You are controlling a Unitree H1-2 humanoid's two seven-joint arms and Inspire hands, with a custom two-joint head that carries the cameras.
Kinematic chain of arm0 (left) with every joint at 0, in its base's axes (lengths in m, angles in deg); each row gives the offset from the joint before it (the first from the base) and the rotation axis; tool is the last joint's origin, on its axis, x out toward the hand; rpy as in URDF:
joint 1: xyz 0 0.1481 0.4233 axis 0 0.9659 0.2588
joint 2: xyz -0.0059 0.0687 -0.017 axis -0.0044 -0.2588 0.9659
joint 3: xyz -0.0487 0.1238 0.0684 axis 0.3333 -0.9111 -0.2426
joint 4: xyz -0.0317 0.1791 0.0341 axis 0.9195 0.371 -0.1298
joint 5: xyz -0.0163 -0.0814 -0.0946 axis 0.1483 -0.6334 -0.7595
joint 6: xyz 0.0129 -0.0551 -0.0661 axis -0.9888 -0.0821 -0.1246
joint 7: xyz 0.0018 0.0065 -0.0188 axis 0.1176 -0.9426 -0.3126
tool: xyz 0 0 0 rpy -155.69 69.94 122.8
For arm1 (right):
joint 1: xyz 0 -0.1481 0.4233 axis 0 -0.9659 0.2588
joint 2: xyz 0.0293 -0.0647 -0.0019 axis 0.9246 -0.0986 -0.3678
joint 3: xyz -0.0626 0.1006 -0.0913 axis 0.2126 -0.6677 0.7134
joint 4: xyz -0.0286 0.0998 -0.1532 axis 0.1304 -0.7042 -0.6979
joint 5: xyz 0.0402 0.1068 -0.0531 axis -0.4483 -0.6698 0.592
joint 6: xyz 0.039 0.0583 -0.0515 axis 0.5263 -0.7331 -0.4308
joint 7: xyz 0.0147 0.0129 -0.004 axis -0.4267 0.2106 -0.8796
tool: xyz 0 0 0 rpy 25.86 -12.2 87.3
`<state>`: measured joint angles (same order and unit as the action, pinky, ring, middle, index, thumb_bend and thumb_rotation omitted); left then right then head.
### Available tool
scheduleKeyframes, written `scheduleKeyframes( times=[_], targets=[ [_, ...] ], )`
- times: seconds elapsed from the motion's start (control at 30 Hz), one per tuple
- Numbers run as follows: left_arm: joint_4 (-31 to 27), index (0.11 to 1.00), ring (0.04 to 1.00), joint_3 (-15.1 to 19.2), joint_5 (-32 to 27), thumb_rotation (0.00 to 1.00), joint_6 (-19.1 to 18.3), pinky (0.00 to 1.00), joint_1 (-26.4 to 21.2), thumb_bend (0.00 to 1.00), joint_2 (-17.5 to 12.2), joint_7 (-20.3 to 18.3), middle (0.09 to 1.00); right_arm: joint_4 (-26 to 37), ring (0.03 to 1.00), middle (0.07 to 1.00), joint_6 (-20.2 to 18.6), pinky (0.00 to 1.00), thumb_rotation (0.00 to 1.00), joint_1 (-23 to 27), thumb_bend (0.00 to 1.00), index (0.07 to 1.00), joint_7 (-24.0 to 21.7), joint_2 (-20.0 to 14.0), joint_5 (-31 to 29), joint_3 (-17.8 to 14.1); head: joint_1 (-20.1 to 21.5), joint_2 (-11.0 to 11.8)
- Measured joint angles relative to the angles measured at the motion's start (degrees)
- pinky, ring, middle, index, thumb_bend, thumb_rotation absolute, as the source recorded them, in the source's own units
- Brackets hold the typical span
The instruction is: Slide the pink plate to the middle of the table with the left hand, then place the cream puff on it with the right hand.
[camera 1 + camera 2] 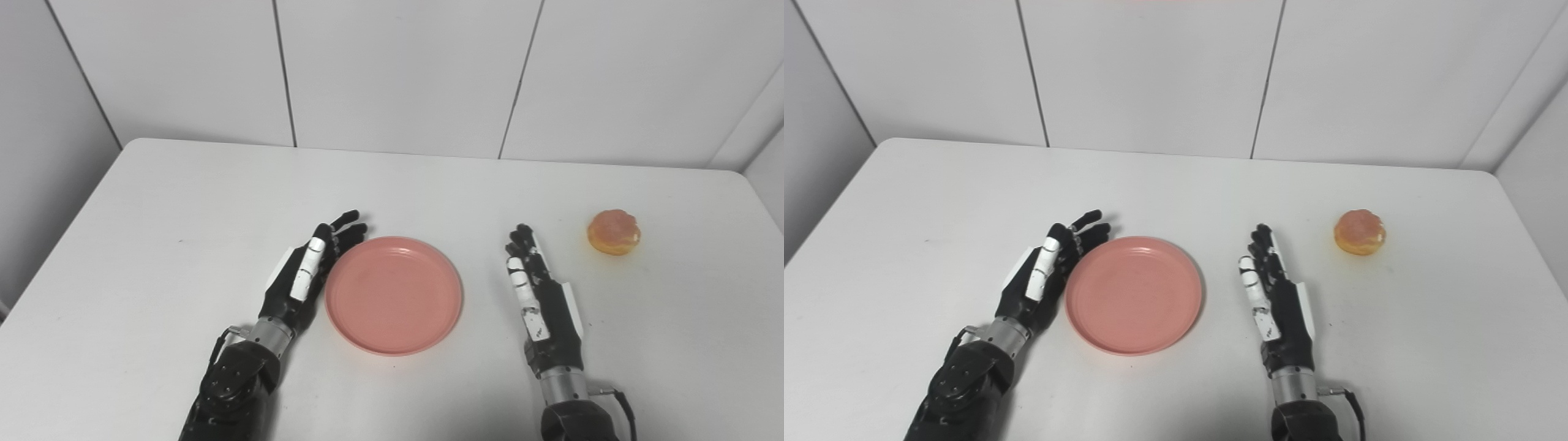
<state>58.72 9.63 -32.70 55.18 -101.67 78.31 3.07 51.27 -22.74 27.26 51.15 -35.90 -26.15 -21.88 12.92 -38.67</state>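
**A:** How many things are out there?

**B:** One pink plate (393, 295), one cream puff (614, 231), and two hands. That is all the desk (184, 202) carries.

**A:** Describe the plate.

**B:** Round and shallow, with a low raised rim and a flat matte floor, salmon pink. It looks like plastic. It lies flat near the middle of the desk, towards the near edge, with nothing in it.

**A:** And the puff?

**B:** A small rounded bun, golden at the sides with a glossy pinkish top. It sits by itself towards the right of the desk, well apart from the plate and beyond the right hand (542, 300).

**A:** The hands?

**B:** Black, with white plates on the fingers and metal cuffs at the wrists. The left hand (303, 275) stands on edge just beside the plate's left rim, fingers stretched out and slightly spread, holding nothing; whether it touches the rim I cannot tell. The right hand also stands on edge, fingers straight and close side by side, gripping nothing, between the plate and the puff and touching neither.

**A:** The surface and the room?

**B:** The desk is smooth, white and matte, with rounded far corners and a few faint specks. Behind it stand plain white wall panels split by thin dark seams.
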Motion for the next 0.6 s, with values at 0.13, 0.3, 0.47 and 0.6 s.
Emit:
scheduleKeyframes(
  times=[0.13, 0.3, 0.47, 0.6],
  targets=[
    [-1.8, 0.848, 0.898, -0.8, 0.0, 1.00, -0.7, 0.94, 1.1, 0.71, -0.5, -0.8, 0.859, 0.0, 0.970, 0.965, 0.0, 1.00, 0.83, 0.0, 0.55, 0.964, 0.1, 0.0, 0.4, 0.2, 0.6, -0.4],
    [-3.3, 0.845, 0.896, -1.2, -0.1, 1.00, -0.8, 0.92, 2.6, 0.71, -0.5, -0.9, 0.855, 0.1, 0.973, 0.965, -0.2, 1.00, 0.83, 0.0, 0.56, 0.965, 0.2, 0.0, 0.4, 0.2, 2.3, -0.4],
    [-3.7, 0.845, 0.904, -1.8, 0.2, 1.00, -0.8, 0.93, 2.8, 0.70, -0.5, -0.9, 0.859, 0.0, 0.979, 0.969, -0.3, 1.00, 0.84, 0.5, 0.55, 0.972, 0.3, 0.0, 0.5, 0.2, 2.8, -0.4],
    [-4.0, 0.851, 0.914, -1.9, 0.2, 1.00, -0.8, 0.94, 3.2, 0.69, -0.3, -0.9, 0.863, -0.1, 0.978, 0.969, -0.3, 1.00, 0.85, 0.9, 0.54, 0.971, 0.3, 0.0, 0.5, 0.2, 2.7, -0.3]
  ],
)
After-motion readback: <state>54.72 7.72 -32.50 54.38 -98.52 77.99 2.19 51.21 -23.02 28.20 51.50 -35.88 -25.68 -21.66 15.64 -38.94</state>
